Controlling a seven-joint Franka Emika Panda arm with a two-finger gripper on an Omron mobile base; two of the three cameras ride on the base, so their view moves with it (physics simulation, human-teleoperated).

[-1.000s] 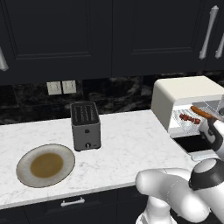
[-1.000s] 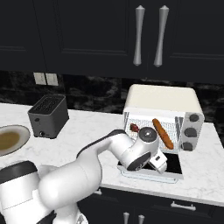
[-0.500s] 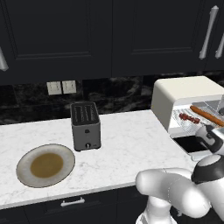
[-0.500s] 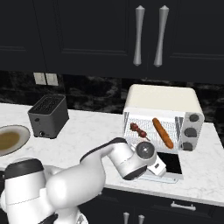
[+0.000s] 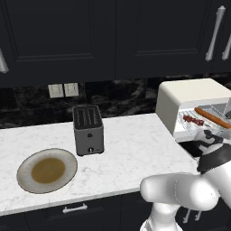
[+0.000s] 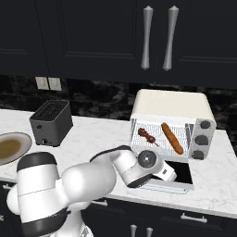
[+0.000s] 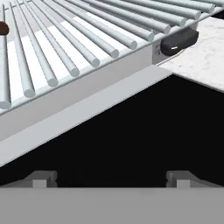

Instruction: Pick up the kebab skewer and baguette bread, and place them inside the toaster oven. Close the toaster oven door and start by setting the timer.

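The cream toaster oven (image 6: 170,104) (image 5: 189,95) stands open, and its dark glass door (image 6: 183,173) (image 7: 144,131) lies flat on the counter in front of it. On the wire rack (image 7: 65,48) inside lie the kebab skewer (image 6: 147,135) (image 5: 193,120) on the left and the baguette (image 6: 171,138) (image 5: 212,117) to its right. My gripper (image 7: 111,177) (image 6: 170,174) hovers low over the flat door, just outside the oven mouth. Its fingertips (image 7: 41,177) stand wide apart, open, with nothing between them.
A dark-grey slot toaster (image 5: 88,129) (image 6: 51,122) stands mid-counter, and a plate (image 5: 47,170) lies near the front left edge. Three knobs (image 6: 202,140) run down the oven's right side. Black cabinets (image 6: 157,37) hang above. Marble counter (image 7: 205,61) shows beside the oven's dark knob (image 7: 178,41).
My hand has drawn back and down out of the oven mouth to just above the flat door. The baguette and skewer stayed on the rack.
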